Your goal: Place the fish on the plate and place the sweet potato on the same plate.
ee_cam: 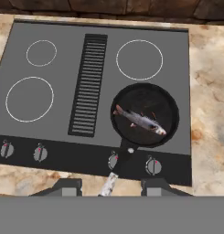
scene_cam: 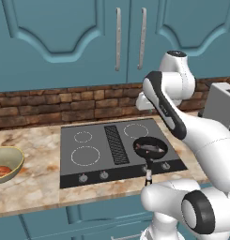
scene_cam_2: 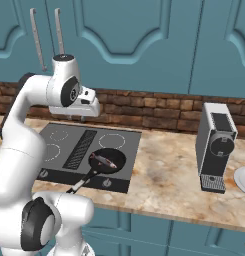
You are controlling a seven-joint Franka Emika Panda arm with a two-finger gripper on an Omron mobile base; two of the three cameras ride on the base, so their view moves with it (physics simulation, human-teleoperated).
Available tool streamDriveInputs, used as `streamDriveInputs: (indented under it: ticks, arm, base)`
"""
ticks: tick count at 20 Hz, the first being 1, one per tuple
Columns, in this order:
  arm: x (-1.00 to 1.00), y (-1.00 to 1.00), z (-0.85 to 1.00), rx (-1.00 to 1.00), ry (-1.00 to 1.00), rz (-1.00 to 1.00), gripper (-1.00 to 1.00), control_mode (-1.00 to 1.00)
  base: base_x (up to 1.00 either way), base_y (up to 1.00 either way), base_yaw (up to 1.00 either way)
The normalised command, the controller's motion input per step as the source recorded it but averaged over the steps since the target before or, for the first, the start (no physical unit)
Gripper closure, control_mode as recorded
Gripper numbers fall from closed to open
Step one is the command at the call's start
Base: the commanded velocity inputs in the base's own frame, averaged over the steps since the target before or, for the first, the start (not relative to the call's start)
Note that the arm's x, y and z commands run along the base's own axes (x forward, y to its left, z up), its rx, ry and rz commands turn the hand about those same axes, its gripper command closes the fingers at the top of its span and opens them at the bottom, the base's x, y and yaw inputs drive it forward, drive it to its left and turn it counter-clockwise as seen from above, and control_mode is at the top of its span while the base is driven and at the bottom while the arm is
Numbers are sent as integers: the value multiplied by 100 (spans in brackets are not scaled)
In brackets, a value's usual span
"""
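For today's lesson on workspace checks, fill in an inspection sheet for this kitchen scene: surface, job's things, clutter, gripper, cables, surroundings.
Surface: marbled counter with a dark cooktop set in it.
Job's things: fish lies in the black frying pan on the cooktop's front right ring; sweet potato sits in the yellowish-green bowl at the counter's left; plate at the far right, past the coffee machine.
Clutter: nothing seen.
Gripper: gripper above the cooktop's front edge, holding nothing.
Cables: nothing seen.
Surroundings: brick backsplash, teal cabinets.
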Motion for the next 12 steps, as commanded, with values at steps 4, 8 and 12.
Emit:
streamDriveInputs:
  ticks: [4, 8, 12]
  arm:
    - [-5, -10, -4, 0, 0, 0, -100, -100]
    - [-1, -34, -26, 0, 2, 8, -100, -100]
    - [-3, -22, -41, 0, 3, 25, -100, -100]
  base:
    - [0, 0, 0]
    - [0, 0, 0]
    - [0, 0, 0]
